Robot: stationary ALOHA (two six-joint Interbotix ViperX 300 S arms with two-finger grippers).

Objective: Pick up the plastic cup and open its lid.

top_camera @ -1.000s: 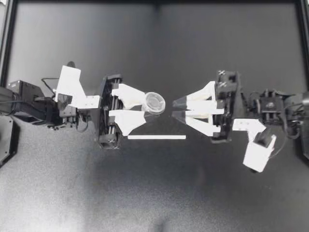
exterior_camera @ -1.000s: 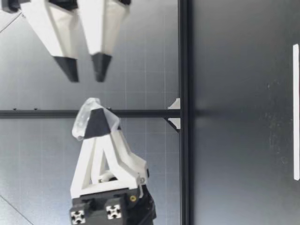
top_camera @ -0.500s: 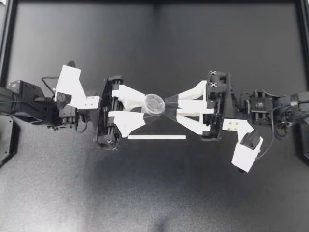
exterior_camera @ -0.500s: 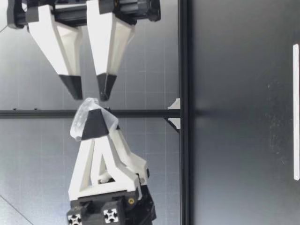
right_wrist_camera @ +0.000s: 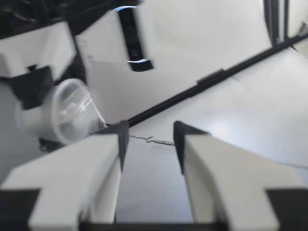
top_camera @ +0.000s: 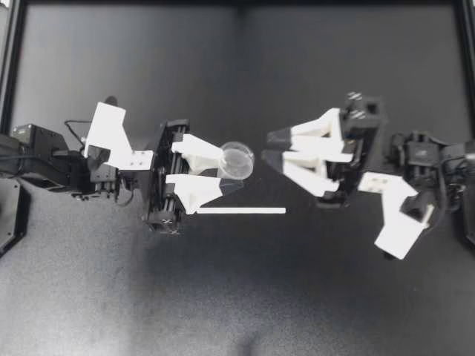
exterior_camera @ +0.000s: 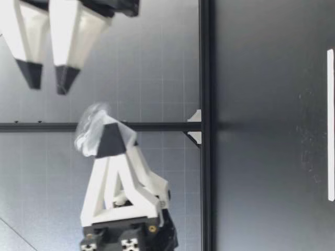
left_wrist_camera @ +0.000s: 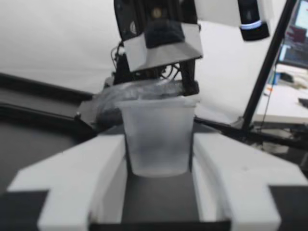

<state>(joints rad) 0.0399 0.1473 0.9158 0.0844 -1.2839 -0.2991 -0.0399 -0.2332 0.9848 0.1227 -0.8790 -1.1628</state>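
Observation:
My left gripper (top_camera: 226,169) is shut on a clear plastic cup (top_camera: 237,161) and holds it well above the table, its lidded top turned toward my right arm. In the left wrist view the cup (left_wrist_camera: 156,137) sits squeezed between both white fingers (left_wrist_camera: 96,163), with a crinkled clear lid (left_wrist_camera: 139,91) on it. My right gripper (top_camera: 273,148) stands open and holds nothing, a short way off from the cup's top. The low view shows the cup (exterior_camera: 91,128) at my left gripper's dark fingertip (exterior_camera: 111,141), with my right gripper (exterior_camera: 47,77) apart from it and higher. In the right wrist view the cup (right_wrist_camera: 62,113) lies off to one side of the open fingers (right_wrist_camera: 110,159).
A white strip (top_camera: 241,211) lies flat on the dark table (top_camera: 237,297) just below the two grippers. Black frame rails (top_camera: 11,74) border the table at the sides and back. A rail (exterior_camera: 204,63) also crosses behind the arms in the low view.
My right gripper, which had come up to the cup's lid half a second ago, has drawn back and risen. The lid has come partly up on the cup in my left gripper.

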